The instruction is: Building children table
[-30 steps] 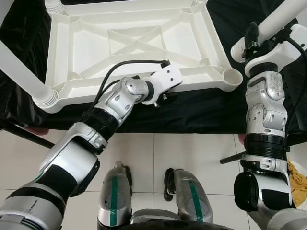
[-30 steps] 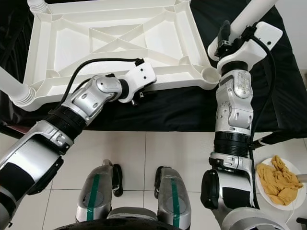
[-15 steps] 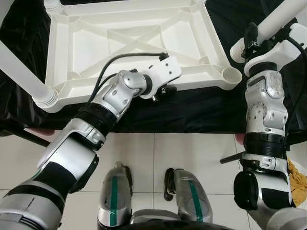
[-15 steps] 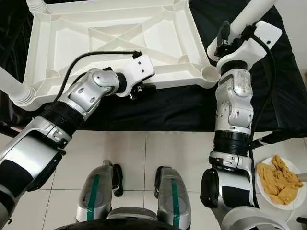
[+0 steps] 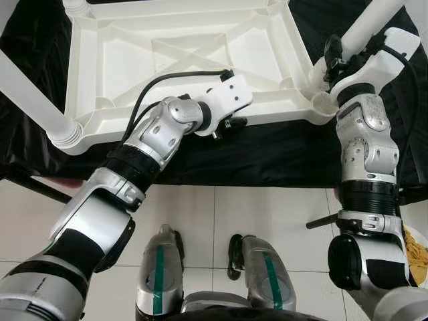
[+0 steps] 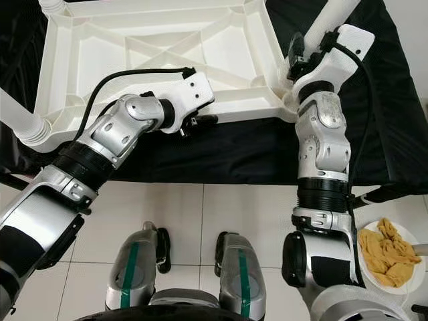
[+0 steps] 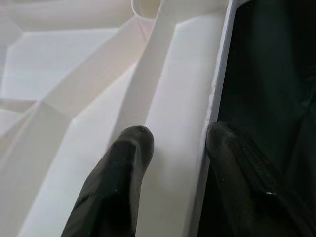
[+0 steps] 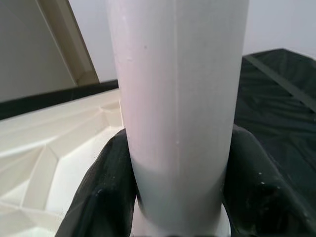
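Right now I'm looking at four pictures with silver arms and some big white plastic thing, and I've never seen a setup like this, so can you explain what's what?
This is a humanoid robot. Two pictures look down from its head, past its silver arms to its own legs; two come from cameras on its wrists. The white thing is an upside-down children's table top lying on a black cloth. The left hand has one finger inside the near rim and one outside it. The right hand is shut on a white table leg at the near right corner socket. Another leg stands at the near left corner.
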`<state>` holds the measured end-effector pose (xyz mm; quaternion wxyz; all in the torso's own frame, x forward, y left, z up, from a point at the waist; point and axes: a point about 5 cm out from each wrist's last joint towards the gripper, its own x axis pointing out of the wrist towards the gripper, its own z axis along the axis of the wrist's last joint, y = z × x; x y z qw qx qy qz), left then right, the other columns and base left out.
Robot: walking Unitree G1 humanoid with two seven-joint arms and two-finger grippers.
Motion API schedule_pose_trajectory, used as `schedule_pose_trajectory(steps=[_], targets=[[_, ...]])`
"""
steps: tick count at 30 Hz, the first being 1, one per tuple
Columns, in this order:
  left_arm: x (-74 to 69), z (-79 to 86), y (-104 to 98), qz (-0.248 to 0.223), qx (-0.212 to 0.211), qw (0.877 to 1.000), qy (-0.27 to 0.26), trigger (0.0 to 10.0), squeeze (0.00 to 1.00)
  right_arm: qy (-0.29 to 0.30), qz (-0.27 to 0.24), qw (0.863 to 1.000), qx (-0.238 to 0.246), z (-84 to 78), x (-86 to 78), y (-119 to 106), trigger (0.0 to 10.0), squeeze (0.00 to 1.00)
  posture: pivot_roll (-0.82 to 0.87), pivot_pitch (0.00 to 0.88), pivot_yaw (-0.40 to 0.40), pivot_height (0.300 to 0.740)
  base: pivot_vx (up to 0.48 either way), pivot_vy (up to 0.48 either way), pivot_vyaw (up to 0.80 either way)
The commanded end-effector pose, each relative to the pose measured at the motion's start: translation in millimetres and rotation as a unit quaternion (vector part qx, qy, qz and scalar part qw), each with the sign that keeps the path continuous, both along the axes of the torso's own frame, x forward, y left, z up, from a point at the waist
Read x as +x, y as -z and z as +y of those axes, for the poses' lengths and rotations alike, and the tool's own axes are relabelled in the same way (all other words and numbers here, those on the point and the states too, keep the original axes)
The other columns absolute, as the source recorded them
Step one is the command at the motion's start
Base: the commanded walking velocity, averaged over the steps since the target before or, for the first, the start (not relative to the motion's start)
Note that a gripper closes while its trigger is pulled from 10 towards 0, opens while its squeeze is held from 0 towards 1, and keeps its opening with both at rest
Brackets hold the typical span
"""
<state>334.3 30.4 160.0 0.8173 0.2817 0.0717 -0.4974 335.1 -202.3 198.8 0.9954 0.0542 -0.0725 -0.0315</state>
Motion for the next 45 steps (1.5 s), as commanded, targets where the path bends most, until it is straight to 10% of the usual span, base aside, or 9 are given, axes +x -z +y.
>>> schedule_pose_trajectory(steps=[1,11,45], targets=[[-0.3,2.7,-4.6,-0.008,-0.007,1.0,0.001,10.0,0.0,-0.004,0.011,1.0,-0.01,0.4,0.2,3.9,10.0,0.0,0.02,0.062,-0.019,0.74,0.0,0.0,0.0],[-20.7,-3.9,-31.9,0.006,-0.07,0.993,0.1,10.0,0.0,0.004,0.017,1.0,-0.016,-3.9,1.7,4.7,10.0,0.0,0.02,0.06,-0.025,0.74,0.0,0.0,0.0],[3.6,11.1,-68.2,-0.017,-0.175,0.984,-0.013,10.0,0.0,0.058,0.096,0.994,-0.001,-32.6,-23.0,38.7,10.0,0.0,0.0,0.052,-0.03,0.74,0.0,0.0,0.0]])
